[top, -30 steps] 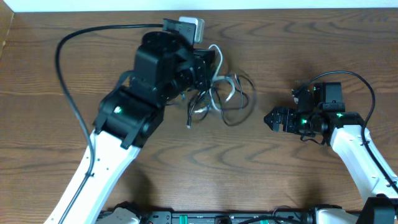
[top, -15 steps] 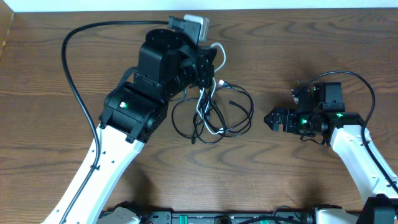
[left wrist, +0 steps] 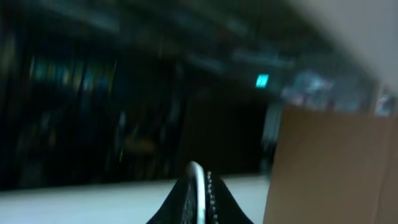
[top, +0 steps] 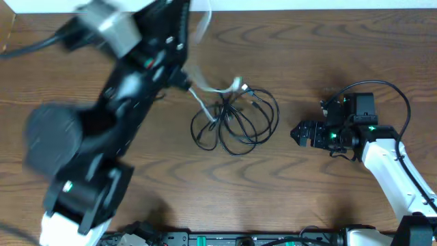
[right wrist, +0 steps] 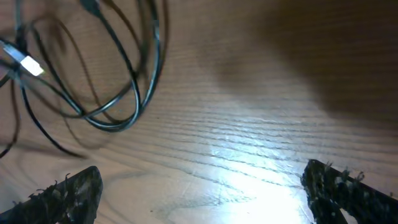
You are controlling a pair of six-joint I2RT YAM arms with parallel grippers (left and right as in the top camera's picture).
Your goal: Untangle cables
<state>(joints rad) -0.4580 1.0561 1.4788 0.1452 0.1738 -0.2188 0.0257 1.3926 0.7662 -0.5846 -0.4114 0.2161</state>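
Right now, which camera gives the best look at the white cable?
Overhead: the white cable runs from the left arm down into the loops of the black cable. Left wrist shows only a white strand pinched in the left gripper; right wrist catches just the black cable.

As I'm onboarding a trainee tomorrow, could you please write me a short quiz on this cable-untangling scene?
1. Fill in: the black cable lies in loops on the ____.
2. Multiple choice: the left pincer is shut on A) the black cable, B) the white cable, C) nothing.
3. True or false: the right pincer is open and touches neither cable.
Key: 1 table; 2 B; 3 true.
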